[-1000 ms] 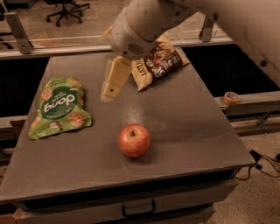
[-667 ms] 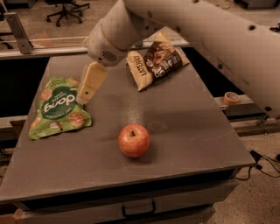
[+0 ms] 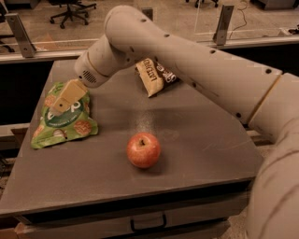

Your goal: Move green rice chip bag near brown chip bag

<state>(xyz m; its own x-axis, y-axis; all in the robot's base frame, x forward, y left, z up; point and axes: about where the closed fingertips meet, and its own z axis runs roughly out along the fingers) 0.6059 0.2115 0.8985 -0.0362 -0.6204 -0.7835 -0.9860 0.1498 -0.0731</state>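
Note:
The green rice chip bag (image 3: 65,121) lies flat at the left side of the grey table (image 3: 196,140). The brown chip bag (image 3: 154,74) lies at the far middle of the table, its cream panel facing me, partly hidden behind my arm. My gripper (image 3: 63,100) is over the upper middle of the green bag, its tan finger pointing down at the bag's dark oval. My arm stretches across from the right, above the table.
A red apple (image 3: 144,150) stands on the table in front of the middle, between the two bags and nearer to me. A drawer handle (image 3: 148,224) shows under the table's front edge. Office chairs (image 3: 70,9) stand on the floor beyond the rail.
My gripper has swung left from beside the brown chip bag to over the green rice chip bag. The bags and the apple have not moved.

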